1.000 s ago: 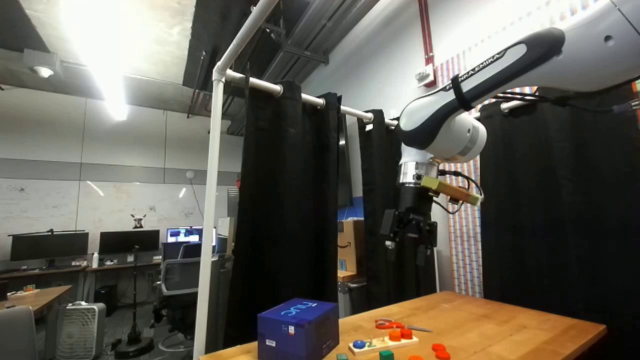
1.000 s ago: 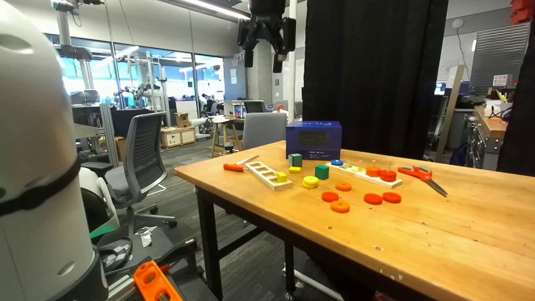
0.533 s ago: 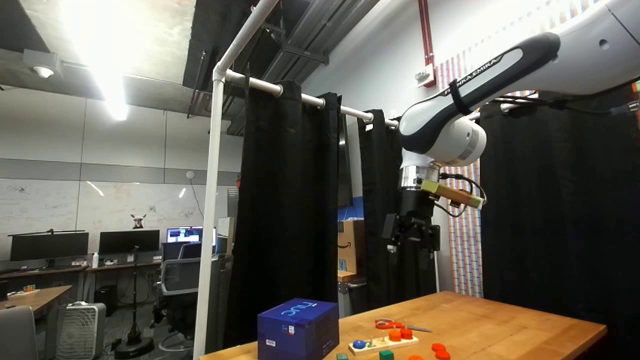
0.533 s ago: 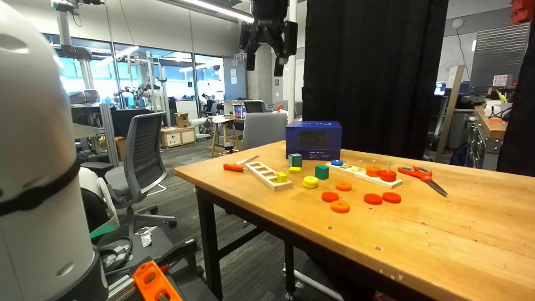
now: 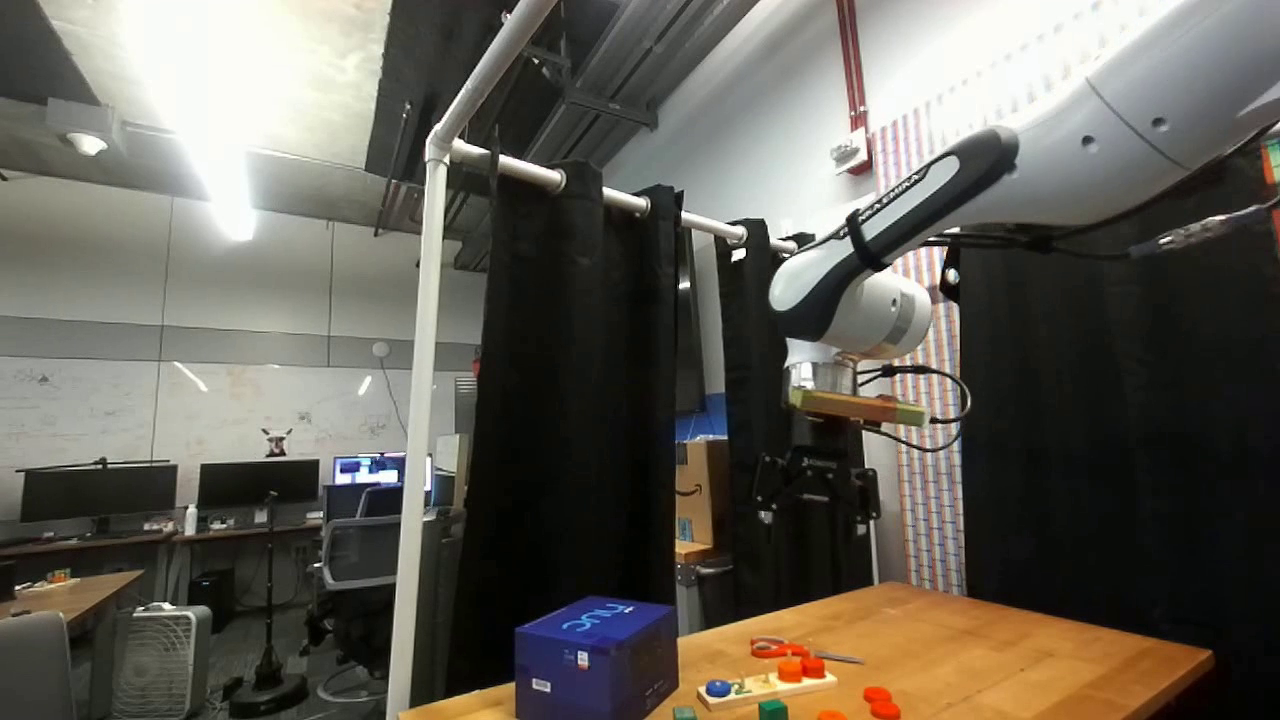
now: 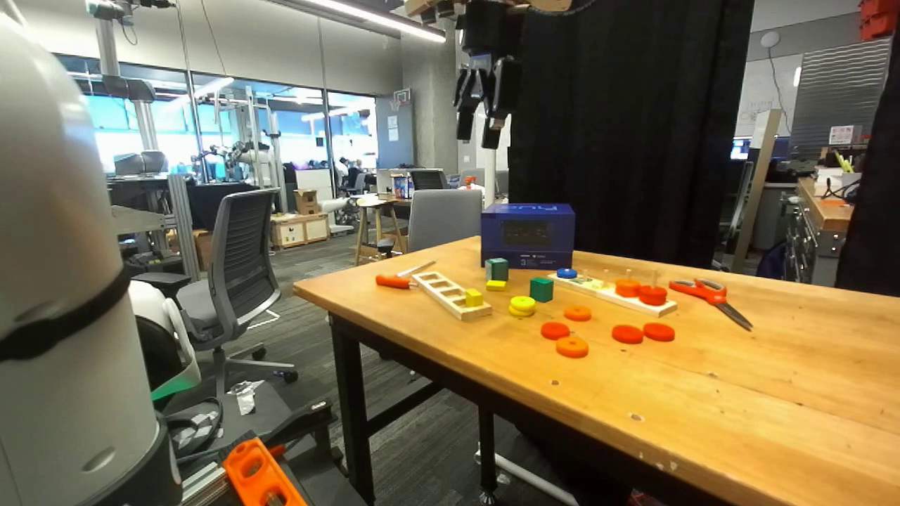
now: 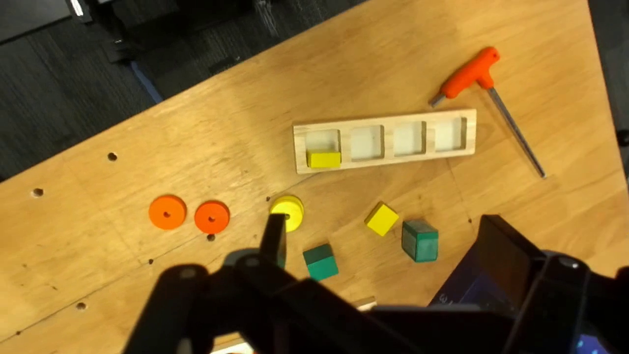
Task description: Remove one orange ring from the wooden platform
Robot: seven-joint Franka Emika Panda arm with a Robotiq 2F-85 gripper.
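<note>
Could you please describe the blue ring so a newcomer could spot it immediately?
On the table, find the big blue box. Beside it lies a pegged wooden platform. At its end nearest the box sits the blue ring; the other rings on it are orange and red.

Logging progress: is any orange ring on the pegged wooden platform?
On: an exterior view shows an orange ring around a peg of the platform.

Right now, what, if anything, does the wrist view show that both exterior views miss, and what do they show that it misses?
Only the wrist view: the short metal stub on the orange tool handle; I can't make it out elsewhere.
Only both exterior views: the scissors and the blue ring.
Shared: the gripper, blue box, green blocks, table, and wooden platform, the last mere slivers in the wrist view.
</note>
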